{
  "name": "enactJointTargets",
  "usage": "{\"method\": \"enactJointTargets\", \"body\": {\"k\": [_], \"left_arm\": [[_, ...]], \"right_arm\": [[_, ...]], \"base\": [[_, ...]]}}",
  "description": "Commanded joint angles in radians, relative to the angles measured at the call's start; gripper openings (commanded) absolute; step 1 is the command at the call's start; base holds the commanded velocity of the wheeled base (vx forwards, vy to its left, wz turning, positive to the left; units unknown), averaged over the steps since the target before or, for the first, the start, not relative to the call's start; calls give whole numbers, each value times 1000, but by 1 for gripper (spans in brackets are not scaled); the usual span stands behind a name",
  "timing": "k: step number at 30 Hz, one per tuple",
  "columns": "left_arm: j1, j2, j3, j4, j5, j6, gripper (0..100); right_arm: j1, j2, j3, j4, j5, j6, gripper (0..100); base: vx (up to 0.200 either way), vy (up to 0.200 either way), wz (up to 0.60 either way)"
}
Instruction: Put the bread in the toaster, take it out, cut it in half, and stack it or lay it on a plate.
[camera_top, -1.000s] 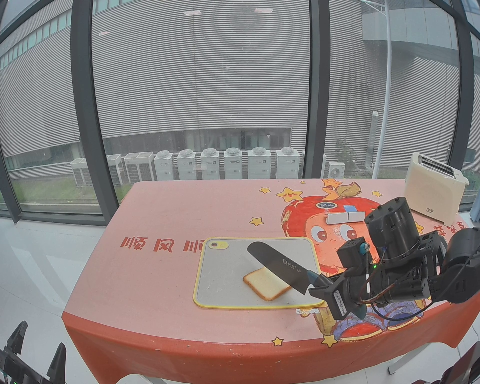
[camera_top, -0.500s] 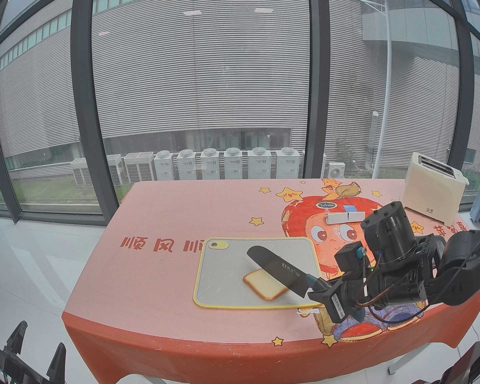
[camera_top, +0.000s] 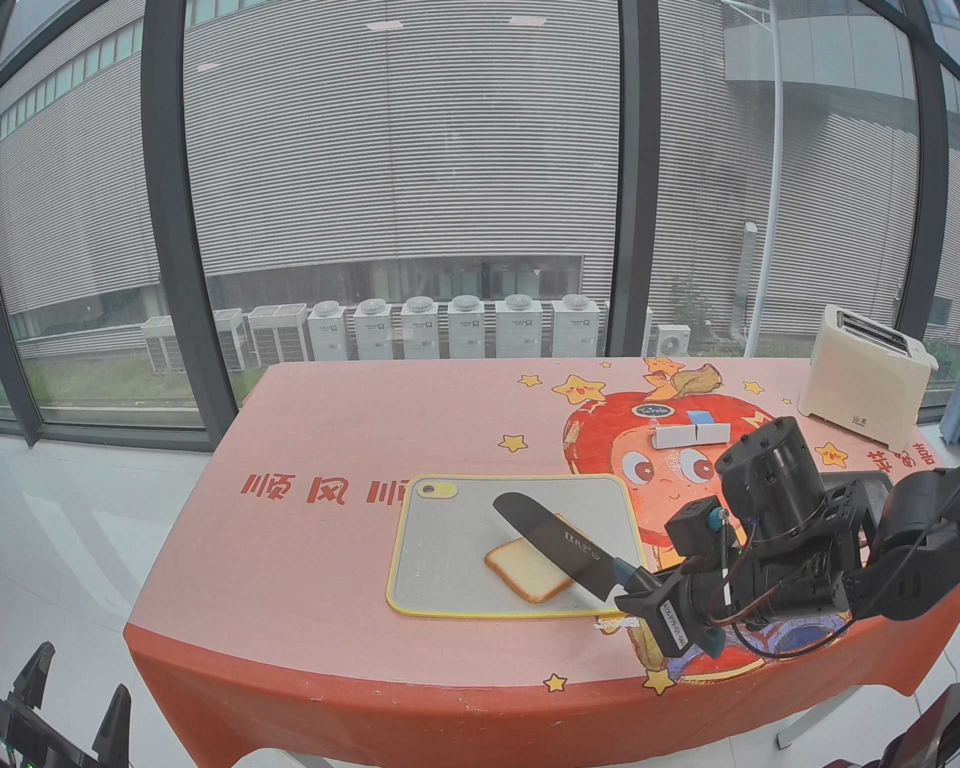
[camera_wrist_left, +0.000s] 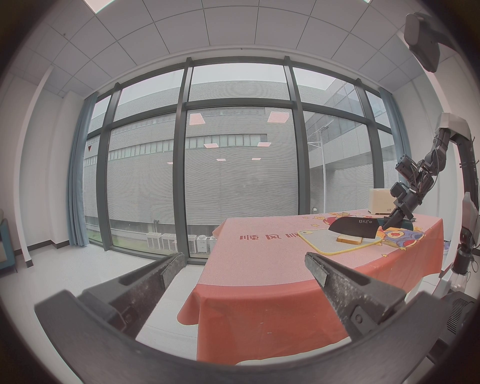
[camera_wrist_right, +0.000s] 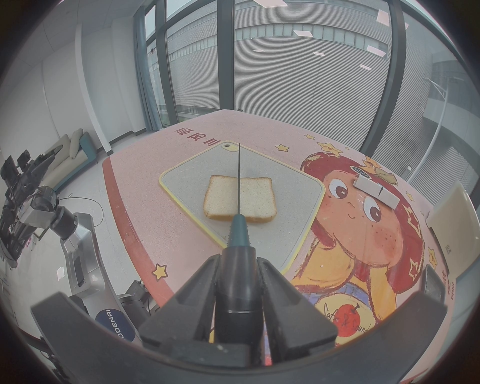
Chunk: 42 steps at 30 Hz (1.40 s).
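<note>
A slice of bread lies flat on the grey, yellow-rimmed cutting board near the table's front edge. My right gripper is shut on the handle of a black knife, whose blade hangs edge-down over the middle of the bread, just above it. The white toaster stands at the far right of the table. My left gripper hangs open, low and off the table's left side, holding nothing.
The table wears an orange cloth with a cartoon print. A small white and blue block lies behind the board to the right. Large windows rise behind the table. The table's left end is bare cloth.
The right arm has lowered a little and drawn toward the table's front edge, bringing the knife blade down closer to the bread. The bread and left arm have not moved.
</note>
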Motion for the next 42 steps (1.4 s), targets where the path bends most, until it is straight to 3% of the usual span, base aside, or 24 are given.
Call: {"method": "enactJointTargets", "body": {"k": [1, 3, 5, 8, 12, 15, 21, 22, 24, 25, 31, 36, 42], "left_arm": [[0, 0, 18, -41, -4, -6, 100], [0, -1, 18, -204, -7, -27, 100], [2, 8, 18, -283, -8, -26, 100], [-1, 8, 18, -242, -16, -24, 100], [-5, 32, -10, -211, -62, -24, 100], [0, 140, -81, -237, -73, -27, 100], [2, 247, -85, -351, -76, -21, 100], [0, 264, -84, -357, -79, -9, 0], [-1, 285, -88, -363, -80, 22, 0], [-3, 298, -91, -365, -82, 23, 0], [-1, 434, -127, -487, -125, 17, 0], [-3, 543, -159, -560, -133, 22, 0], [-8, 720, -208, -691, -185, 19, 0]], "right_arm": [[0, 0, 1, 0, -2, 1, 0], [2, -2, 3, 0, -2, -1, 0], [2, -2, 1, -1, -2, -1, 0], [3, -2, 4, 0, -2, -1, 0], [11, -6, 10, -1, -2, -1, 0], [14, -6, 13, -1, -2, -1, 0], [14, -6, 13, -1, -10, 1, 0], [14, -6, 15, -1, -10, -1, 0], [17, -6, 16, -1, -15, 1, 0], [19, -6, 16, -1, -19, -1, 0], [29, -8, 19, -3, -27, 1, 0], [29, -8, 19, -3, -29, 1, 0], [29, -8, 19, -3, -29, 1, 0]], "base": [[0, 0, 0], [0, 0, 0], [0, 0, 0], [0, 0, 0], [0, 0, 0], [0, 0, 0], [0, 0, 0], [0, 0, 0], [0, 0, 0], [0, 0, 0], [0, 0, 0], [0, 0, 0], [0, 0, 0]]}}
